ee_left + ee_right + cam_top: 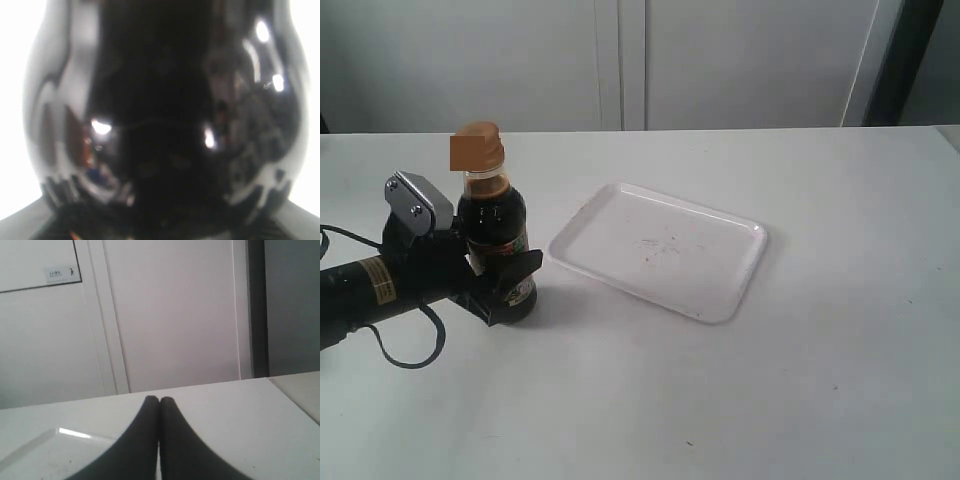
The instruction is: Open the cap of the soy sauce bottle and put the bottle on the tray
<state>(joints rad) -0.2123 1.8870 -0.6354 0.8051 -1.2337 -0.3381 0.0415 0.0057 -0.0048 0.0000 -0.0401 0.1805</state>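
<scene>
The soy sauce bottle (492, 230) stands upright on the table at the left, just left of the tray (720, 270). Its orange-brown cap (480, 148) tops the narrow neck; whether the lid is flipped open I cannot tell. My left gripper (508, 282) is shut on the bottle's lower body, a finger on each side. The left wrist view is filled by the dark, glossy bottle (160, 120). My right gripper (159, 401) is shut with nothing between its fingers, well above the table beside the tray (40, 450). It is out of the exterior view.
The white table (820, 400) runs back to a pale wall of cabinet doors (620, 60). A dark upright post (905, 60) stands at the back right. The left arm's body and cable (380, 300) lie along the table's left edge.
</scene>
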